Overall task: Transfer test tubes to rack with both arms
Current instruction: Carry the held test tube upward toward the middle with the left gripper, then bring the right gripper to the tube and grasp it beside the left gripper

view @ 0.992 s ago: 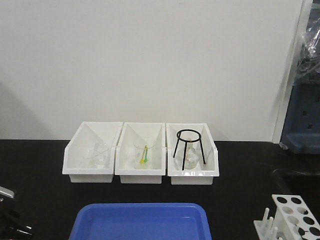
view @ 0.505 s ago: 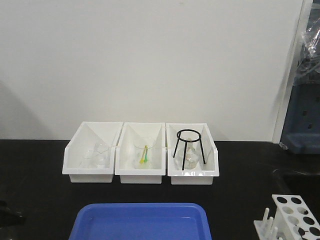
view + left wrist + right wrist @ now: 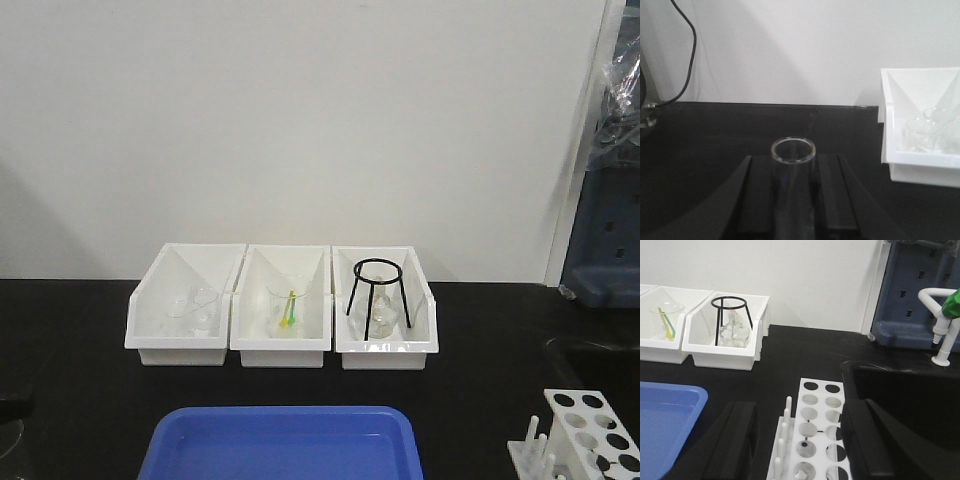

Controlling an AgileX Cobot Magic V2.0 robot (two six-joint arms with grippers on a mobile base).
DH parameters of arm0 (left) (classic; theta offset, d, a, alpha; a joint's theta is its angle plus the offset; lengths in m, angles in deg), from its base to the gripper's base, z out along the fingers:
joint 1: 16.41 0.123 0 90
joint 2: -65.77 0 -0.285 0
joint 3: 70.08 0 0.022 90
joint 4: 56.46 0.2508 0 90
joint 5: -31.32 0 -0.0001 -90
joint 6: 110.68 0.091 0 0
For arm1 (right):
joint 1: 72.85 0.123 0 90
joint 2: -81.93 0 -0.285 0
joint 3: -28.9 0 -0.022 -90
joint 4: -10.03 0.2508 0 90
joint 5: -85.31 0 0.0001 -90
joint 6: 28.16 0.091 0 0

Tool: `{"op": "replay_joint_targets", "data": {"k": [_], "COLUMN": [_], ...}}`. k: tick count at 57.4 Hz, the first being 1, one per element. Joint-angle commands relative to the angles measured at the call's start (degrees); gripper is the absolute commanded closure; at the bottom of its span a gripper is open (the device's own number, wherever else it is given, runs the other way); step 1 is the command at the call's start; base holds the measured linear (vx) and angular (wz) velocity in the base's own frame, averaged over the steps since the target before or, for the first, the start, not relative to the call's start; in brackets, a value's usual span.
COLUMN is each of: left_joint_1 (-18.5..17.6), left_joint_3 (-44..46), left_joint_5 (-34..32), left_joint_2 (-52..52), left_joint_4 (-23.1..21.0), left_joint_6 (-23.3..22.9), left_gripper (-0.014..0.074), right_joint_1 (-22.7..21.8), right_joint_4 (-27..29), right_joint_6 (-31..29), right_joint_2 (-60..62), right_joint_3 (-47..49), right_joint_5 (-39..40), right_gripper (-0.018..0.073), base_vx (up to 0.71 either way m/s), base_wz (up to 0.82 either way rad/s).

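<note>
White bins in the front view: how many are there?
3, side by side on the black bench: left bin holding clear glassware, middle bin with a beaker and yellow-green sticks, right bin with a black wire tripod over a flask. None seems hidden.

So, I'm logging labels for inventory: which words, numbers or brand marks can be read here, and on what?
None can be read. The rack, the white bins, the blue tray, the test tube and the blue-grey wall panel all show plain surfaces, with no print, label or number in any view.
</note>
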Motion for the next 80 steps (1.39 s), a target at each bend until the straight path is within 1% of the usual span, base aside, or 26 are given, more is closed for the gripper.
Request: {"op": "replay_joint_targets", "data": {"k": [1, 3, 14, 23, 34, 39, 43, 46, 48, 51, 53, 58, 59, 61, 62, 63, 65, 66, 67, 71, 73, 77, 80], "left_joint_1": [0.0, 0.0, 0.0, 0.0, 0.0, 0.0, -0.1, -0.1, -0.1, -0.2, -0.2, -0.2, -0.2, -0.2, -0.3, -0.4, -0.6, -0.7, -0.9, -1.6, -2.1, -3.3, -4.3], "left_joint_3": [1.5, 1.5, 1.5, 1.5, 1.5, 2.3, 4.3, 6.4, 8.2, 11.0, 13.1, 17.8, 18.8, 20.0, 20.8, 21.5, 22.2, 22.6, 23.2, 24.1, 24.3, 24.8, 24.8], "left_joint_5": [-4.8, -4.8, -6.2, -7.1, -8.3, -8.3, -7.3, -5.7, -4.5, -1.7, 0.6, 5.7, 6.6, 7.7, 8.2, 8.6, 8.9, 8.9, 8.8, 8.2, 7.9, 7.4, 6.5], "left_joint_2": [2.5, 2.7, 4.1, 5.6, 7.6, 8.9, 9.8, 10.1, 10.1, 10.0, 9.9, 9.8, 9.7, 9.7, 9.7, 9.7, 9.7, 9.7, 9.7, 9.6, 9.4, 8.7, 7.8], "left_joint_4": [0.3, 0.3, 0.3, 0.3, 0.3, 0.4, 2.0, 4.8, 7.3, 11.7, 14.6, 23.2, 25.5, 28.8, 31.3, 33.7, 36.5, 37.9, 40.4, 45.4, 47.7, 52.3, 55.2], "left_joint_6": [-3.7, -4.6, -6.3, -9.5, -10.1, -10.4, -10.5, -10.6, -11.5, -14.4, -17.5, -26.9, -29.5, -33.1, -36.1, -39.1, -43.2, -45.3, -49.3, -58.2, -62.8, -70.6, -74.7], "left_gripper": [0.0602, 0.0602, 0.0602, 0.0602, 0.0602, 0.0602, 0.0602, 0.0602, 0.0602, 0.0602, 0.0602, 0.0602, 0.0602, 0.0602, 0.0602, 0.0602, 0.0602, 0.0602, 0.0602, 0.0602, 0.0602, 0.0601, 0.0601], "right_joint_1": [-0.3, -0.3, -0.3, -0.3, -0.3, -0.2, -0.2, -0.2, -0.2, -0.2, -0.2, -0.2, -0.2, -0.2, -0.2, -0.2, -0.2, -0.2, -0.2, -0.2, -0.2, -0.2, -0.2], "right_joint_4": [0.0, 0.0, 0.0, 0.0, 0.4, 1.9, 3.5, 4.3, 4.8, 4.8, 4.7, 5.9, 6.6, 7.9, 9.2, 10.8, 13.4, 15.7, 18.2, 26.6, 31.8, 41.9, 48.6], "right_joint_6": [0.0, 0.0, 0.0, 0.0, 0.3, 0.3, 0.2, 0.2, 0.0, -0.8, -1.5, -5.7, -7.2, -9.5, -11.4, -13.6, -16.5, -18.8, -21.1, -28.8, -33.5, -43.5, -50.3], "right_joint_2": [-0.5, -0.5, -0.5, -0.5, -0.5, -0.6, -1.3, -2.3, -3.4, -5.7, -7.2, -12.0, -13.2, -14.8, -16.1, -17.4, -19.0, -20.2, -21.3, -24.7, -26.5, -30.1, -32.5], "right_joint_3": [1.9, 1.9, 1.9, 1.9, 1.9, 1.9, 2.1, 3.1, 4.2, 6.4, 8.3, 13.3, 14.6, 16.3, 17.6, 18.9, 20.5, 21.7, 22.9, 26.3, 28.1, 31.3, 33.2], "right_joint_5": [6.3, 6.7, 8.5, 9.0, 9.2, 7.7, 5.9, 3.7, 1.6, -2.4, -4.3, -9.1, -9.6, -10.4, -10.8, -10.9, -11.3, -11.4, -11.5, -13.0, -14.4, -18.2, -20.8], "right_gripper": [0.0117, 0.0118, 0.0118, 0.0118, 0.0118, 0.0118, 0.0118, 0.0118, 0.0118, 0.0118, 0.0118, 0.0118, 0.0118, 0.0118, 0.0118, 0.0118, 0.0118, 0.0118, 0.0118, 0.0118, 0.0118, 0.0118, 0.0118], "base_vx": [0.00, 0.00, 0.00, 0.00, 0.00, 0.00, 0.00, 0.00, 0.00, 0.00, 0.00, 0.00, 0.00, 0.00, 0.00, 0.00, 0.00, 0.00, 0.00, 0.00, 0.00, 0.00, 0.00], "base_wz": [0.00, 0.00, 0.00, 0.00, 0.00, 0.00, 0.00, 0.00, 0.00, 0.00, 0.00, 0.00, 0.00, 0.00, 0.00, 0.00, 0.00, 0.00, 0.00, 0.00, 0.00, 0.00, 0.00]}}
